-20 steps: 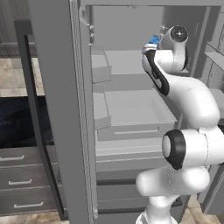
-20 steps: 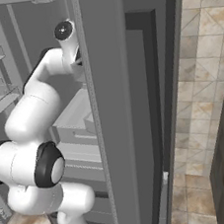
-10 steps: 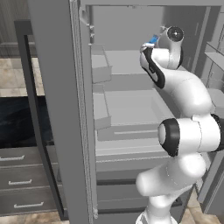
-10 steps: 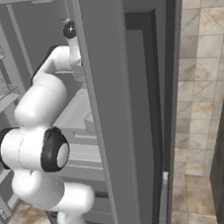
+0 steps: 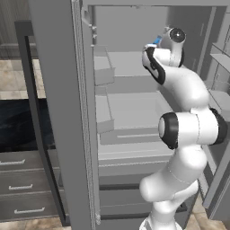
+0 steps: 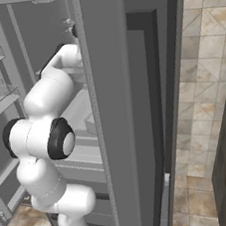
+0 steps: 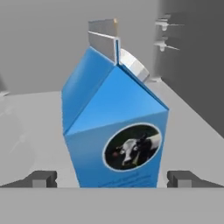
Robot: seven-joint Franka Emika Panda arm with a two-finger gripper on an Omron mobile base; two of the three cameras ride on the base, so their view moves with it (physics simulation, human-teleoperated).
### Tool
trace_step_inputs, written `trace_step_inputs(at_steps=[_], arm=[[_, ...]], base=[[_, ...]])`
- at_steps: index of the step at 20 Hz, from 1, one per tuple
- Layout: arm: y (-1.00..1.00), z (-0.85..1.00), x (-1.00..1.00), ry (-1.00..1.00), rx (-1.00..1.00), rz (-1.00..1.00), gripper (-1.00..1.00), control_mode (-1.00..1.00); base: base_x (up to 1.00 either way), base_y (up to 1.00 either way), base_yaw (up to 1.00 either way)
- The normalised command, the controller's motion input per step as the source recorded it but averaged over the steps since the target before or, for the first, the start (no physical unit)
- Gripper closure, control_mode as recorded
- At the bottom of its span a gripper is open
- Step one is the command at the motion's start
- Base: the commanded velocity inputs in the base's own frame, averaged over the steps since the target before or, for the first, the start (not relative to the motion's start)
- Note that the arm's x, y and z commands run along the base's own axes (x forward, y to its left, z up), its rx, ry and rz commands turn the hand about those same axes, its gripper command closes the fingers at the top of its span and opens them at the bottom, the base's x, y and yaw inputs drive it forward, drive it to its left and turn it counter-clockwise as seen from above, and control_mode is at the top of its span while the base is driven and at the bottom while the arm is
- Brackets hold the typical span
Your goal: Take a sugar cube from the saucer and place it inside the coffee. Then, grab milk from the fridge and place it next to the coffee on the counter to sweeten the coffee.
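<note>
Milk point(image 7: 114, 127): standing upright on a fridge point(image 5: 58, 112) shelf, a stiff, smooth, probably light carton. Tool point(image 7: 112, 178): spreading wide, straddling its flat lower sides, the likeliest hold.

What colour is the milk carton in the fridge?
Bright blue, with a grey gabled top: the milk, clearest in the hand view.

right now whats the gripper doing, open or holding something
Gripper: open, holding nothing. Its fingertips stand on either side of the milk on the fridge shelf, apart from the carton's sides.
</note>
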Motion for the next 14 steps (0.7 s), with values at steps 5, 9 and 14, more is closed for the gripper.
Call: trace_step_inputs(at_steps=[5,9,14], arm=[[-0.06,-0.03,0.36,0.0,0.0,0.02,-1.0,-1.0],[-0.02,-0.01,0.32,0.0,0.0,0.03,1.0,-1.0],[0.0,0.0,0.03,0.0,0.0,0.01,1.0,-1.0]], base=[[0.0,0.0,0.0],[0.0,0.0,0.0],[0.0,0.0,0.0]])
